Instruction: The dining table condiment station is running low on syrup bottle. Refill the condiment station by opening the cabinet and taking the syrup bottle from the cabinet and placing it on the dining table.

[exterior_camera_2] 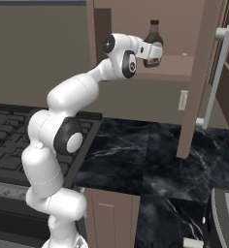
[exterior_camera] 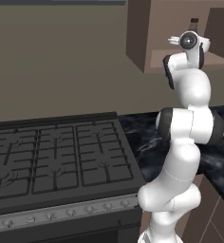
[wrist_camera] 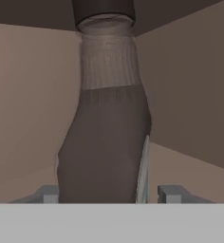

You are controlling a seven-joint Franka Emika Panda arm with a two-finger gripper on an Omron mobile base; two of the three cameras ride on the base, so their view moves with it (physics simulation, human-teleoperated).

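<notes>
The syrup bottle (exterior_camera_2: 154, 42) stands upright on the bottom shelf (exterior_camera_2: 182, 65) of the open cabinet (exterior_camera_2: 136, 9), near the shelf's front edge, dark cap uppermost; in the hand view the syrup bottle (wrist_camera: 107, 137) sits between the two finger tips, one to each side of its body; the hand (exterior_camera_2: 155, 51) reaches in around the bottle's lower body, its fingers spread either side, though whether they press the glass I cannot tell; the cabinet door (exterior_camera_2: 204, 72) hangs swung out to the right, its silver bar handle (exterior_camera_2: 214, 77) vertical; below lies the black marble surface (exterior_camera_2: 150, 155), with the gas stove (exterior_camera: 57, 156) at its left edge.
</notes>
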